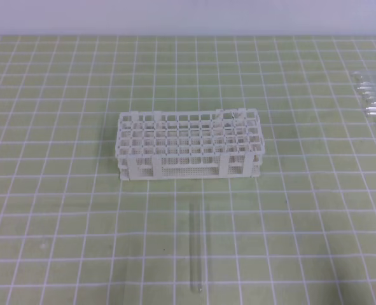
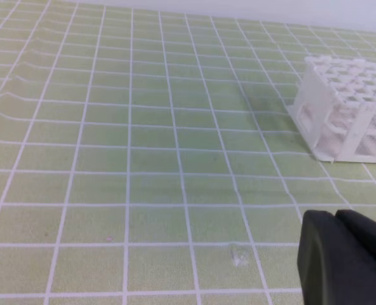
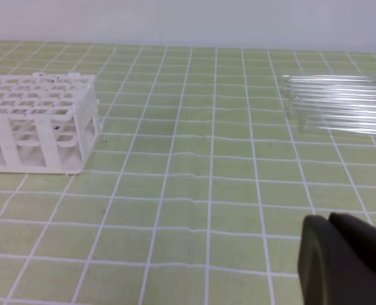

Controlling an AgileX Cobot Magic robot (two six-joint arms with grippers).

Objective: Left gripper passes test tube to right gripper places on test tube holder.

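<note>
The test tube (image 1: 196,248) lies alone on the green grid mat, pointing toward me, in front of the test tube holder (image 1: 189,146). The holder is a white two-tier grid rack at the middle of the mat, and nothing stands in it. Neither arm shows in the high view. My left gripper (image 2: 335,217) shows as black jaws pressed together at the lower right of the left wrist view, holding nothing, with the holder (image 2: 347,108) off to its upper right. My right gripper (image 3: 329,220) is likewise shut and empty, with the holder (image 3: 38,121) to its left.
A bunch of clear tubes (image 1: 373,98) lies side by side at the mat's far right edge, also seen ahead of the right gripper as the tube bunch (image 3: 337,105). A pale wall borders the mat at the back.
</note>
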